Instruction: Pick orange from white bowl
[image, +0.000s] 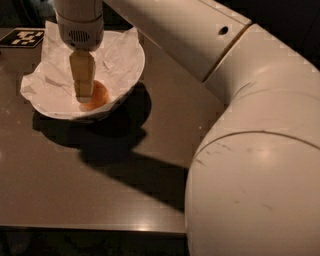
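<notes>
Presently: gripper (84, 92) hangs vertically inside the white bowl (135, 75), its tip overlapping the left side of the orange (100, 94). Whether it is spread, closed or holding the fruit cannot be told. The orange is round with no long axis and sits low on the crumpled paper (52, 82), just right of the tip. The bowl, on the dark table (100, 195), holds only paper and orange.
</notes>
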